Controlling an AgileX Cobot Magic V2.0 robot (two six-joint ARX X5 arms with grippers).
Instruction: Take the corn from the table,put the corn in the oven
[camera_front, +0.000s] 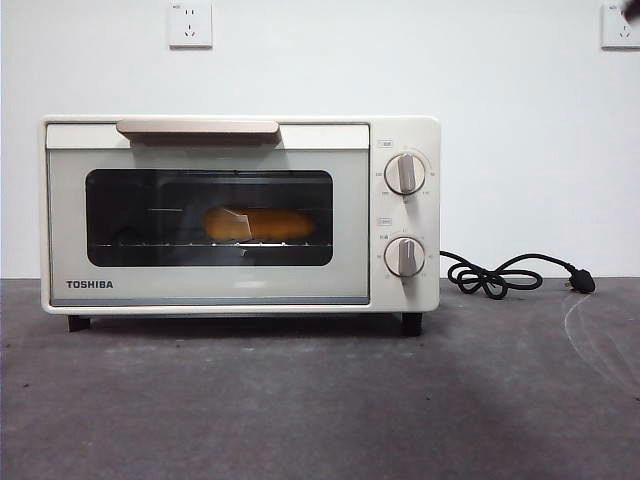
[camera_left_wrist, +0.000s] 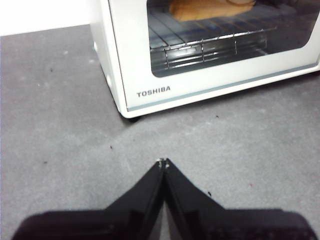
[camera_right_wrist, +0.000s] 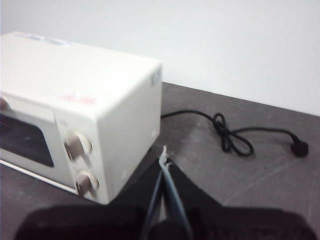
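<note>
The corn (camera_front: 258, 224) lies on the wire rack inside the cream-white oven (camera_front: 240, 212), seen through the dark glass of the closed door; its yellow-orange end also shows in the left wrist view (camera_left_wrist: 210, 8). The oven stands on the dark grey table (camera_front: 320, 400). My left gripper (camera_left_wrist: 163, 162) hovers shut and empty over the table in front of the oven's lower corner by the Toshiba label (camera_left_wrist: 153, 92). My right gripper (camera_right_wrist: 164, 161) is shut and empty, raised beside the oven's knob side (camera_right_wrist: 80, 100). A black tip shows at the front view's top right corner.
A black power cord (camera_front: 515, 274) with its plug lies coiled on the table to the right of the oven, also in the right wrist view (camera_right_wrist: 235, 137). Two wall sockets (camera_front: 190, 24) sit on the white wall behind.
</note>
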